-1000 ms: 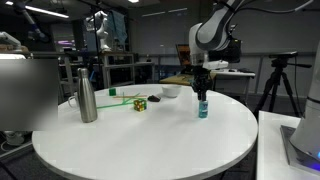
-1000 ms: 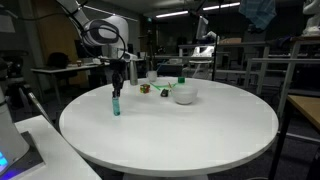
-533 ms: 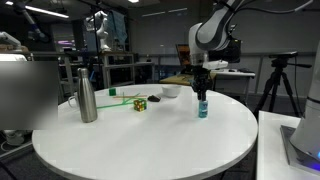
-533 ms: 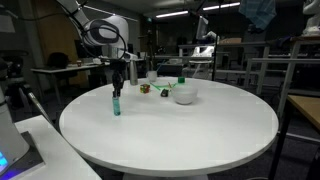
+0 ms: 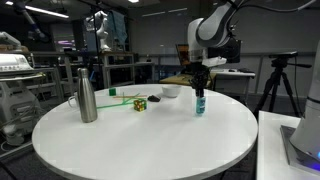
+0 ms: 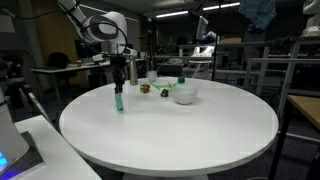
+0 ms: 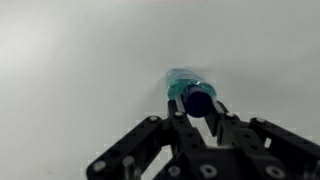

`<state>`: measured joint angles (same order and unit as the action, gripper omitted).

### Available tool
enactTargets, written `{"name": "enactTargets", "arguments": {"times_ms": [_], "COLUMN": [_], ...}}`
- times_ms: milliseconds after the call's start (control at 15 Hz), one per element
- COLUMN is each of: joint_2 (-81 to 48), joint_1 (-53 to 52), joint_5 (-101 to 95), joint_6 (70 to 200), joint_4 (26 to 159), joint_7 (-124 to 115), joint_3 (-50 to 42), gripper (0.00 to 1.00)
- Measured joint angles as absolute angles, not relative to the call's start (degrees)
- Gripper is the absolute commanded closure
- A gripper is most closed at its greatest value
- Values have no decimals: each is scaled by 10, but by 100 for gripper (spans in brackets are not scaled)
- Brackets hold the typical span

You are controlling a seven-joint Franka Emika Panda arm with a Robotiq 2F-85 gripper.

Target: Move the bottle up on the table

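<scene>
The small teal-blue bottle (image 5: pixel 199 104) with a dark cap is held upright just above the round white table (image 5: pixel 150 140), toward its far side in both exterior views (image 6: pixel 119 102). My gripper (image 5: pixel 199 89) comes down from above and is shut on the bottle's top (image 6: pixel 119 87). In the wrist view the teal body (image 7: pixel 183 86) and dark cap sit between my fingers, with the gripper (image 7: pixel 199 110) closed on the cap. The bottle's base is clear of the table.
A tall steel flask (image 5: pixel 87 92) stands at one side of the table. A coloured cube (image 5: pixel 141 103) and a white bowl (image 5: pixel 170 91) lie beyond the bottle; the bowl (image 6: pixel 184 94) also shows in an exterior view. Lab benches and equipment surround the table.
My gripper has lifted the bottle a short way. Nothing else has moved.
</scene>
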<state>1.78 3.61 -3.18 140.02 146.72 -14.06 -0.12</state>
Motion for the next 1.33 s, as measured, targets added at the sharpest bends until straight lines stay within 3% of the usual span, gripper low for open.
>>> {"name": "enactTargets", "arguments": {"times_ms": [733, 1333], "joint_2": [13, -86], "joint_1": [17, -8], "joint_5": [-73, -80], "joint_6": [1399, 1395], "joint_4": [1411, 1310], "joint_7": [-158, -176], "joint_3": [6, 6], "gripper": [93, 93]}}
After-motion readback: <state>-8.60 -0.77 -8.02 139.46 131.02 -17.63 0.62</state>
